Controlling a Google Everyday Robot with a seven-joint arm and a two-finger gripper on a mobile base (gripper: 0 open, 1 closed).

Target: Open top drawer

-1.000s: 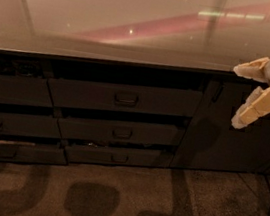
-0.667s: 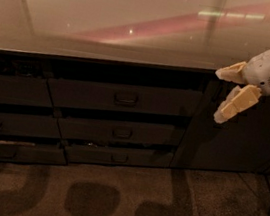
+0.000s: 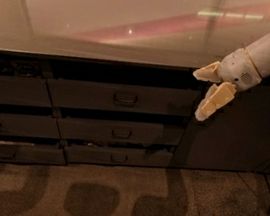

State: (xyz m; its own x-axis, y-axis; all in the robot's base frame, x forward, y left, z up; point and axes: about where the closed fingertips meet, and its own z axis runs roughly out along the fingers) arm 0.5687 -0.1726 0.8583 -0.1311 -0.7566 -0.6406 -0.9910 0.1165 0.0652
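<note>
1. Gripper (image 3: 198, 95) sits at the right of your view, just below the countertop (image 3: 112, 21) front edge. It's level w/ the right end of the top drawer (image 3: 86, 94).
2. Fingers (image 3: 217, 98) are spread apart w/ a clear gap and nothing between them. One points left along the counter edge, the other angles down-left.
3. The lower fingertip overlaps the drawer's right end / cabinet door (image 3: 238, 130) seam in your view. Can't tell if it's touching or just in front.
4. The gripper is well right of the pull (image 3: 125, 98), which sits mid-front on the top drawer. No contact w/ it.
5. The top drawer is the widest front in the centre stack, directly under the counter w/ a dark gap above it. Can't tell from this angle how far out it is.
6. Two slimmer drawers (image 3: 121, 133) sit below it, each w/ a like pull. The bottom one shows a gap along its top edge.
7. Left drawer stack (image 3: 13, 92) has three fronts, partly cut off by the frame edge. The lowest has a pale strip on top.
8. The arm (image 3: 265, 51), white, comes in from the upper right over the counter.
9. The floor is carpet (image 3: 201, 206) w/ dark shadow blobs in front of the drawers.
</note>
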